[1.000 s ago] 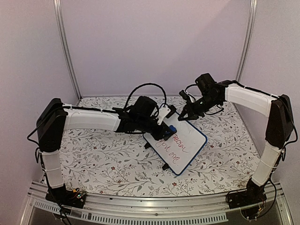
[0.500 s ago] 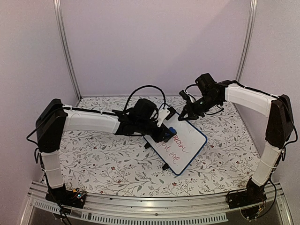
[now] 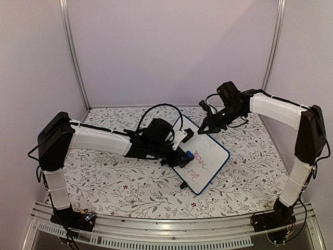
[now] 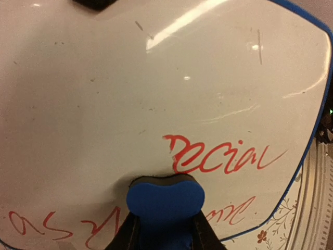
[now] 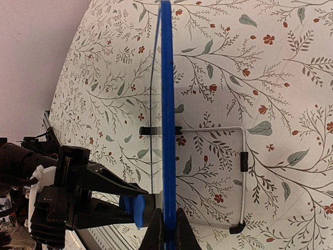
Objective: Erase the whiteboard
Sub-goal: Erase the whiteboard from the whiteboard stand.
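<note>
The whiteboard (image 3: 214,151) stands tilted on the floral table, with red handwriting (image 4: 223,156) across its lower half. My left gripper (image 4: 165,232) is shut on a small blue eraser (image 4: 165,200), which is pressed flat against the board just below the red word. From above, the left gripper (image 3: 182,155) and eraser (image 3: 188,154) sit at the board's left side. My right gripper (image 3: 204,128) is shut on the board's far top edge. In the right wrist view the blue frame (image 5: 167,104) runs edge-on between the right gripper (image 5: 167,232) fingers, with the eraser (image 5: 136,211) against the board's face.
A white wire stand (image 5: 242,172) with black feet props the board from behind. The floral tablecloth (image 3: 114,177) covers the table. Walls and metal posts (image 3: 74,57) close in the back and sides. Black cables (image 3: 161,107) loop above the left wrist.
The left gripper has slid the eraser down across the board's face, toward the near edge. The right arm and the board have stayed put.
</note>
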Available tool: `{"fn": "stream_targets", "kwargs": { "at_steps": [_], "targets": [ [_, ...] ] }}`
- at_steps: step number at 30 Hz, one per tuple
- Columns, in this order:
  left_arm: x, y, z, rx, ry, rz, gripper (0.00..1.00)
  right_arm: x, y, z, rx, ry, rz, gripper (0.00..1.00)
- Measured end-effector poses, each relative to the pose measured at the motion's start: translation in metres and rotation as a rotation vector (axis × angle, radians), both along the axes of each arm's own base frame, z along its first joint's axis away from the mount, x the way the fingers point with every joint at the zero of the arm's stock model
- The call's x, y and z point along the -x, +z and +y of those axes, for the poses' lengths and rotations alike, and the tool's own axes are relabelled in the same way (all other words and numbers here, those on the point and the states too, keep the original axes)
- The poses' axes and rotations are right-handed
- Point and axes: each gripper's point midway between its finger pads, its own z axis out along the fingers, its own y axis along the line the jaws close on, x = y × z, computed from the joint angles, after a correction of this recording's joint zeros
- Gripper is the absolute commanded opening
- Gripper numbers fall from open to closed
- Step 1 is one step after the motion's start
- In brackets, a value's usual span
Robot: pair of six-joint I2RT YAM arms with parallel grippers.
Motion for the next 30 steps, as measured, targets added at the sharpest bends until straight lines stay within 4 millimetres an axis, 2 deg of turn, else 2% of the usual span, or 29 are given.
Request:
{"fn": "stream_targets", "kwargs": {
  "at_steps": [6, 17, 24, 30],
  "targets": [
    [0.012, -0.014, 0.007, -0.019, -0.019, 0.040, 0.00, 0.000, 0.000, 0.000, 0.000, 0.000, 0.000, 0.00],
    [0.006, -0.010, 0.010, -0.077, -0.005, -0.002, 0.00, 0.000, 0.000, 0.000, -0.002, 0.001, 0.000, 0.00],
    [-0.023, 0.022, 0.003, -0.040, 0.055, -0.083, 0.00, 0.001, 0.001, 0.004, -0.004, 0.011, -0.002, 0.00],
    [-0.028, 0.028, 0.002, -0.032, 0.062, -0.111, 0.00, 0.001, 0.002, 0.006, -0.004, 0.021, -0.006, 0.00]
  ]
}}
